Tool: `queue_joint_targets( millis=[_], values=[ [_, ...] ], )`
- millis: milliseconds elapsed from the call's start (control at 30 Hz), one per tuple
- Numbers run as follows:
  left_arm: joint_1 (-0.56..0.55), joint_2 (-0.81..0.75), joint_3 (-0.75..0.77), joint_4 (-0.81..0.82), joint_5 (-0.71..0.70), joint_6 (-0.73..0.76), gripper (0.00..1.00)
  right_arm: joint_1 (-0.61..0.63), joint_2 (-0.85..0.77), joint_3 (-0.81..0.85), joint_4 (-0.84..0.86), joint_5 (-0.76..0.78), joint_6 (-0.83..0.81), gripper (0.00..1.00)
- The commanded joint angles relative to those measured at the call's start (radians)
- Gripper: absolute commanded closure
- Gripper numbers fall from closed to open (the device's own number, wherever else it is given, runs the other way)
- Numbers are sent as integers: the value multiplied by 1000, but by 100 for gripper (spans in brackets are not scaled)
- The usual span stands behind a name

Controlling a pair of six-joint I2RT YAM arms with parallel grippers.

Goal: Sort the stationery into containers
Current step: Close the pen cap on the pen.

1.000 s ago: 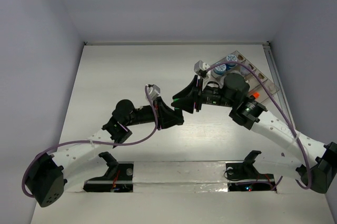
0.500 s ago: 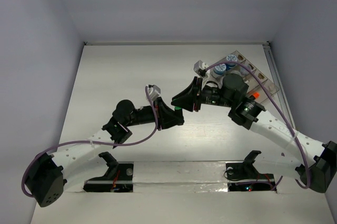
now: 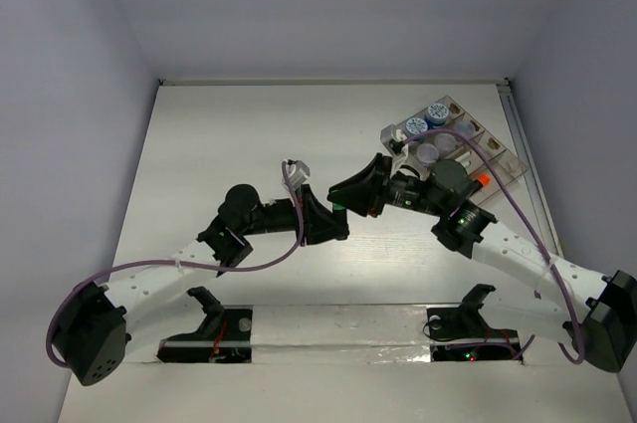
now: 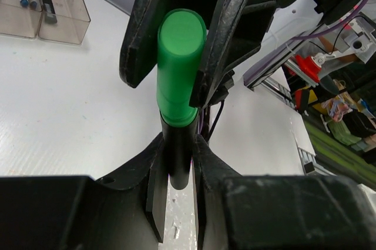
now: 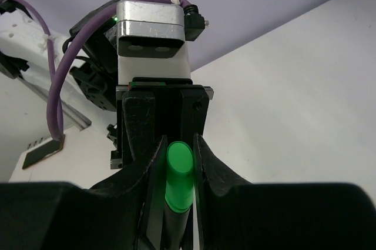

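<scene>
We find the green highlighter [image 4: 179,73] over the middle of the bench [image 3: 219,144], where the two hands meet tip to tip, well apart from the tray [image 3: 503,154] at the far right.

The left hand [image 4: 176,144] pinches the black barrel between its fingers. The right hand [image 5: 179,150] comes from the opposite side, and its fingers are pressed against either side of the green cap.

In both wrist views the long axis runs up the picture, with the cap end uppermost and the barrel below. In the left wrist view the cap's flat end face is turned toward the camera. We take the highlighter to be standing near upright with the cap up, but we cannot tell its exact tilt. From above, only a small green spot shows between the fingertips.

In the tray, the round pots [image 3: 436,112] sit in the far compartments. An orange-tipped highlighter [image 4: 46,0] lies in a nearer compartment.
</scene>
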State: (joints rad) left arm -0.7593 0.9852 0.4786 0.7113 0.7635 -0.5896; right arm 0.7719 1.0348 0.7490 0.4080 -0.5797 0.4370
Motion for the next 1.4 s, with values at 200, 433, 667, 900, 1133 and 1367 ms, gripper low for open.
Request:
queue_joint_targets(
  millis=[200, 433, 667, 900, 1133, 1367],
  values=[
    [123, -13, 143, 192, -27, -67, 100, 95, 16, -62, -141, -43, 35, 100],
    [166, -22, 247, 87, -20, -30, 100, 115, 2, -192, -137, -57, 83, 100],
    [176, 12, 336, 59, -19, -20, 100, 165, 60, -339, 86, -63, 196, 100],
    [224, 23, 390, 45, -7, -16, 100, 233, 145, -405, 227, -89, 279, 100],
    [224, 53, 404, 86, -9, -47, 100, 260, 149, -416, 178, -5, 282, 100],
    [273, 55, 428, 96, -13, -49, 100, 328, 160, -398, 81, 75, 255, 100]
  ],
)
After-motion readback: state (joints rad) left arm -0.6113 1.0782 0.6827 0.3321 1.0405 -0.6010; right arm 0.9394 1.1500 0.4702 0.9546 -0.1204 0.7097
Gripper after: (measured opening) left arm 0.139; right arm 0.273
